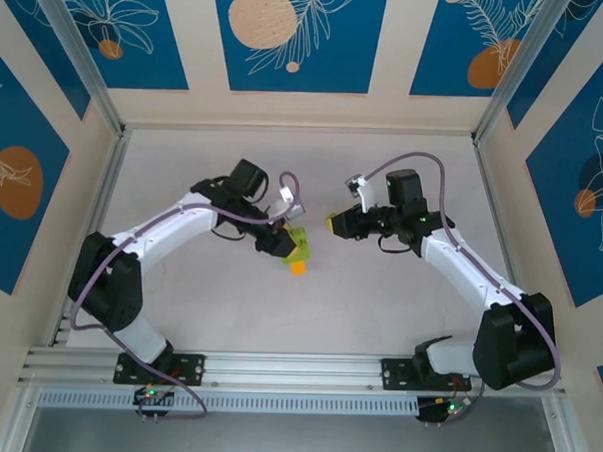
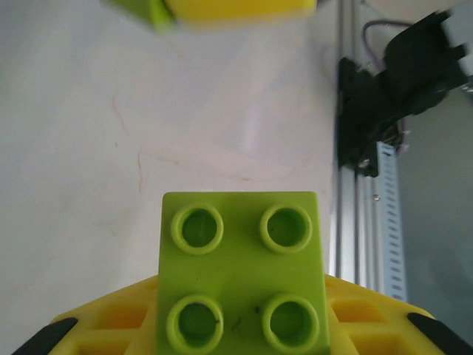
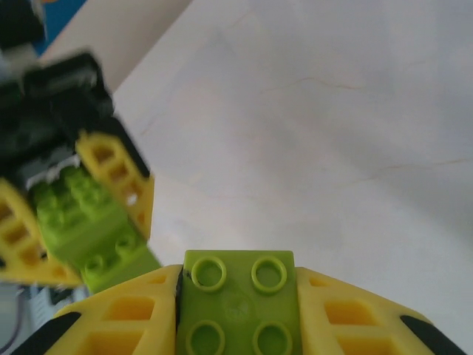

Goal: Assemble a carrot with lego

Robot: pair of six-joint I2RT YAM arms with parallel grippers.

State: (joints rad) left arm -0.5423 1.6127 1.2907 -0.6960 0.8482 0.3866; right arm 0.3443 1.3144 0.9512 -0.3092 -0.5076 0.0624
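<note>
My left gripper (image 1: 291, 248) has the carrot (image 1: 298, 248) clamped between its jaws. It is a lime-green cluster of joined bricks with one orange brick (image 1: 298, 268) at its end, outside the jaw gap. From my left wrist, the green square brick (image 2: 240, 274) between the jaws shows four hollow studs facing the camera. My right gripper (image 1: 332, 224) clamps a separate lime-green lego brick (image 3: 238, 303), two-by-two, studs up and filling the gap between the jaws. The carrot lies ahead and left of these jaws, near but apart, looking stepped and tilted.
</note>
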